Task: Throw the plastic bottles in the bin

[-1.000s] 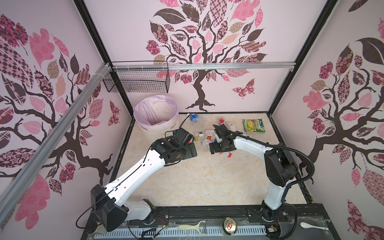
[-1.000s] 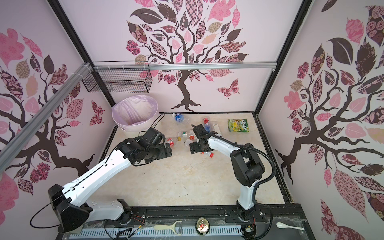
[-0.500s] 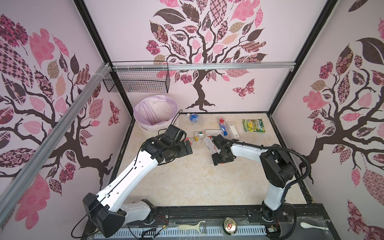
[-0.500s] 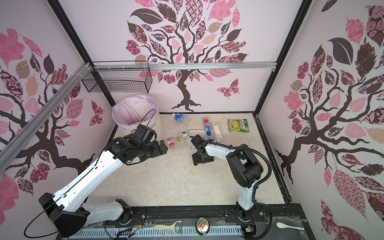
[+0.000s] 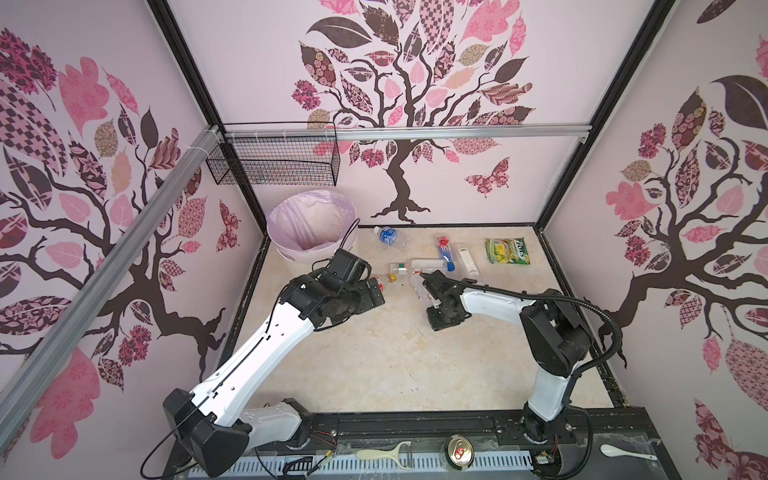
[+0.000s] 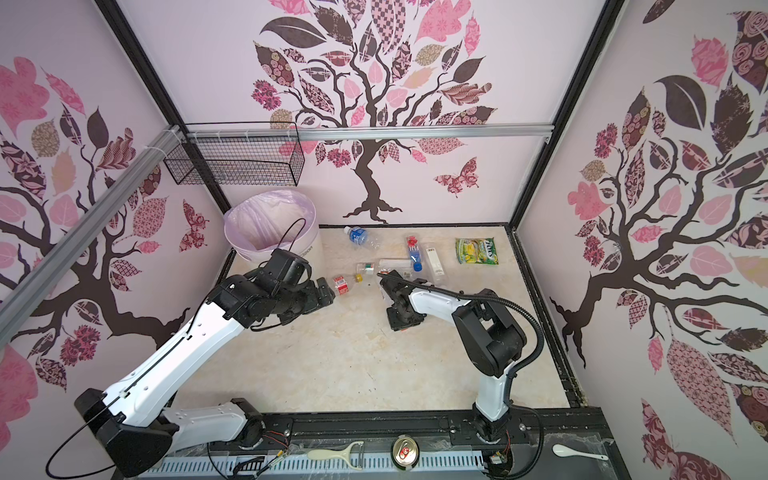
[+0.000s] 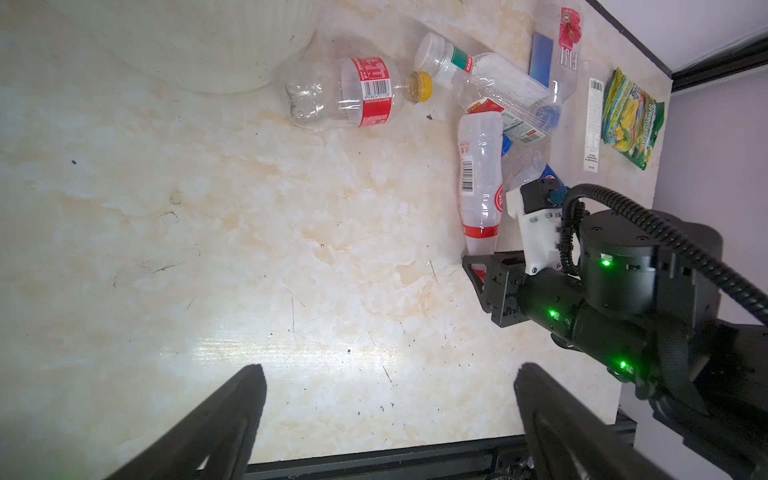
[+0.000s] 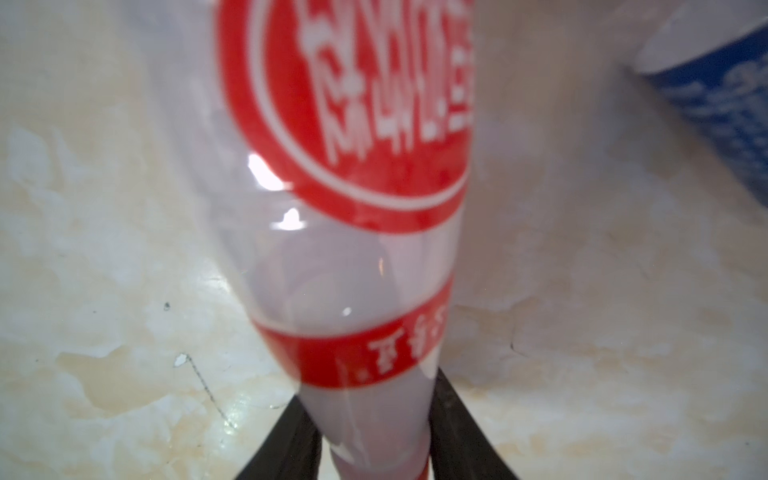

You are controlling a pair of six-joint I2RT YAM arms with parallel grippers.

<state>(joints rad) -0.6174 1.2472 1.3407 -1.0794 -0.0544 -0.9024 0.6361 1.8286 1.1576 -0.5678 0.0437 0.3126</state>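
My right gripper (image 8: 374, 436) is shut on the neck of a clear plastic bottle with a red label (image 8: 353, 208), which lies on the floor; both top views show this bottle (image 5: 419, 286) (image 6: 384, 291) beside the gripper (image 5: 442, 316). My left gripper (image 7: 390, 374) is open and holds nothing, hovering over bare floor left of the bottles (image 5: 374, 291). A red-label bottle with a yellow cap (image 7: 349, 93) lies near the bin (image 7: 199, 41). Several more bottles lie behind: a blue-label one (image 5: 386, 236), a Fiji one (image 5: 444, 249) and a white-capped one (image 5: 399, 268). The lined bin (image 5: 299, 259) stands at the back left.
A green-yellow snack packet (image 5: 507, 250) lies at the back right. A black wire basket (image 5: 274, 162) hangs on the wall above the bin. A drink can (image 5: 458, 453), a peeler (image 5: 386, 451) and a spoon (image 5: 627, 451) sit on the front ledge.
My right gripper has come toward the front from the bottle cluster and closed on the red-label bottle's neck. The left arm has shifted only slightly and stays open.
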